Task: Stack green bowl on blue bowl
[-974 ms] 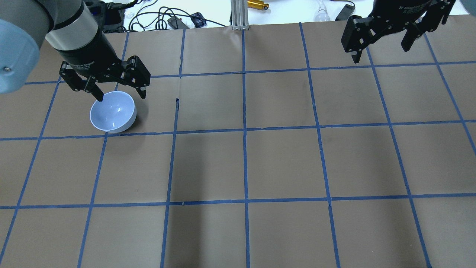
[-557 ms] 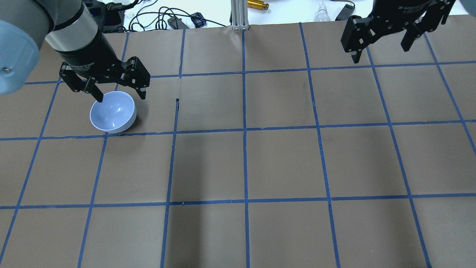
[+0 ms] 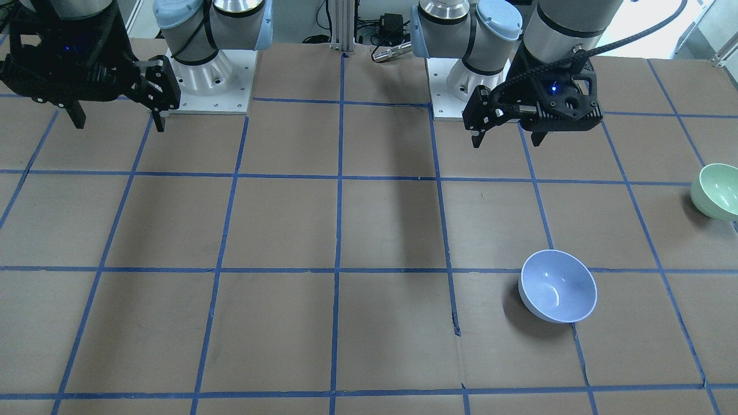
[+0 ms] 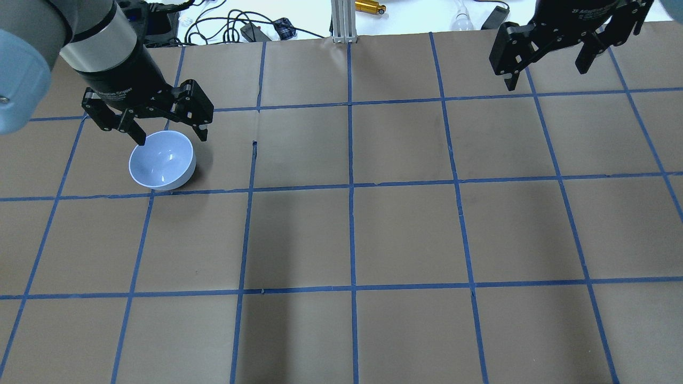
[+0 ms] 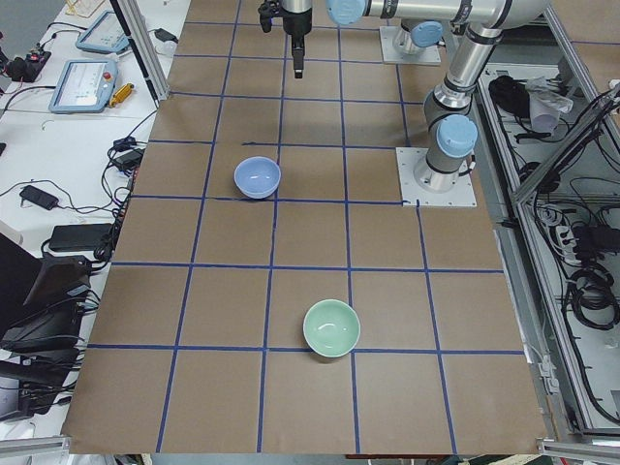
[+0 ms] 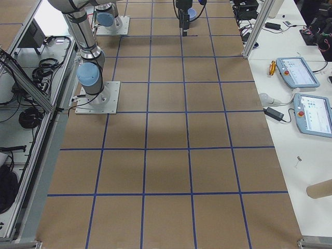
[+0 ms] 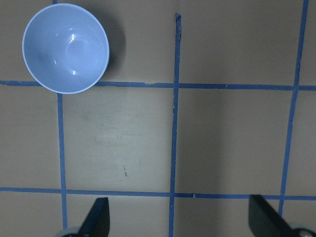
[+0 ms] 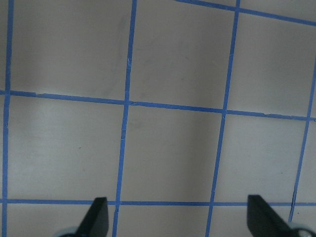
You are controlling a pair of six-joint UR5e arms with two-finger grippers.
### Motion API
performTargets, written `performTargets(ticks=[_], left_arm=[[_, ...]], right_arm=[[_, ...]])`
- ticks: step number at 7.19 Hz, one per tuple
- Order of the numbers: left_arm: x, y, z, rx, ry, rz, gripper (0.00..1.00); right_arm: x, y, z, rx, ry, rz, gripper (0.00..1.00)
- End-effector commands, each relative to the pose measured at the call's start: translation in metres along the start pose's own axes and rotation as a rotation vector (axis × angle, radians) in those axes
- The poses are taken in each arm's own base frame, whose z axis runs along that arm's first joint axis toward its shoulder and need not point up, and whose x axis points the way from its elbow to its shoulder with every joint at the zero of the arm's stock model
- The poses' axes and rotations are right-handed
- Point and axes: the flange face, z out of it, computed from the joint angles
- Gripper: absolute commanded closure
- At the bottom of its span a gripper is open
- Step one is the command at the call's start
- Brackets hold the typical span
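The blue bowl [image 4: 161, 160] stands upright and empty on the brown table, also in the front view [image 3: 558, 285] and at the upper left of the left wrist view [image 7: 65, 48]. The green bowl [image 3: 718, 190] stands upright near the table's end on my left, also in the left side view [image 5: 331, 327]; it is out of the overhead view. My left gripper [image 4: 172, 138] is open and empty, hovering high above the table beside the blue bowl [image 3: 508, 141]. My right gripper [image 4: 545, 77] is open and empty, high at the far right.
Cables and small devices [image 4: 240, 26] lie beyond the table's far edge, next to an aluminium post [image 4: 341, 21]. The arm bases [image 3: 202, 75] stand on the robot's side. Blue tape lines grid the brown table [image 4: 405, 234].
My left gripper has hardly moved in the overhead view, still open. The blue bowl and the right arm have not moved.
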Motion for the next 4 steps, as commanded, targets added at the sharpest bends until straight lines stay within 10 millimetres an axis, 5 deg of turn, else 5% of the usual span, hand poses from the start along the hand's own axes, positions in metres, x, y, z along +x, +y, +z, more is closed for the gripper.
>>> performTargets(ticks=[1, 4], left_arm=[[-0.006, -0.002, 0.001, 0.001, 0.0, 0.052, 0.0], [-0.076, -0.016, 0.008, -0.015, 0.003, 0.15, 0.0]], right_arm=[[0.0, 0.0, 0.0, 0.0, 0.0, -0.001, 0.0], [0.0, 0.0, 0.0, 0.0, 0.0, 0.001, 0.0]])
